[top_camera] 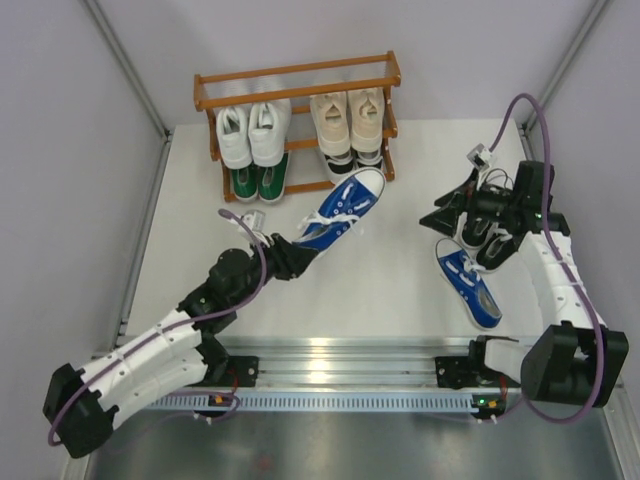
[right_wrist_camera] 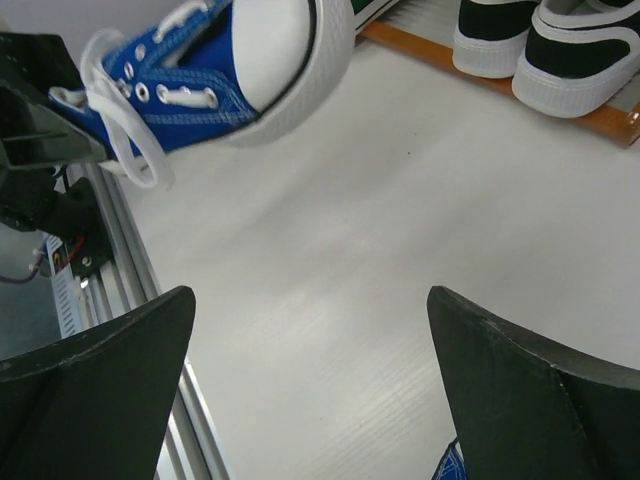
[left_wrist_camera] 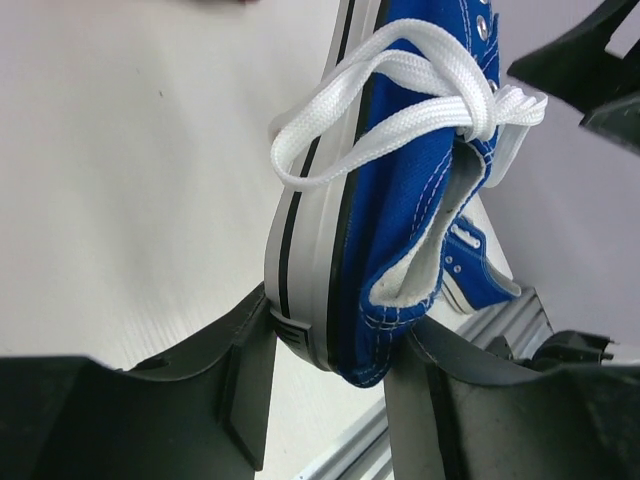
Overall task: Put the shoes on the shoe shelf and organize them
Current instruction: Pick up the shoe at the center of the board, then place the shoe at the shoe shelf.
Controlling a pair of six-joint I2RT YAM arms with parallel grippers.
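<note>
My left gripper (top_camera: 289,256) is shut on the heel of a blue canvas shoe (top_camera: 345,210), which hangs tilted with its white toe toward the shoe shelf (top_camera: 297,80). In the left wrist view the heel (left_wrist_camera: 400,220) sits pinched between my fingers (left_wrist_camera: 230,390). The other blue shoe (top_camera: 468,285) lies on the table at the right. My right gripper (top_camera: 445,215) hovers open and empty above the table (right_wrist_camera: 330,250), next to a black canvas pair (top_camera: 490,235). White (top_camera: 250,135), beige (top_camera: 348,118), green (top_camera: 258,182) and black-and-white (top_camera: 352,160) shoes sit on the shelf.
Grey walls close in the table on three sides. A metal rail (top_camera: 340,352) runs along the near edge between the arm bases. In the right wrist view the held shoe's toe (right_wrist_camera: 280,60) and the shelf's bottom rail (right_wrist_camera: 440,55) with black-and-white shoes (right_wrist_camera: 540,50) show ahead.
</note>
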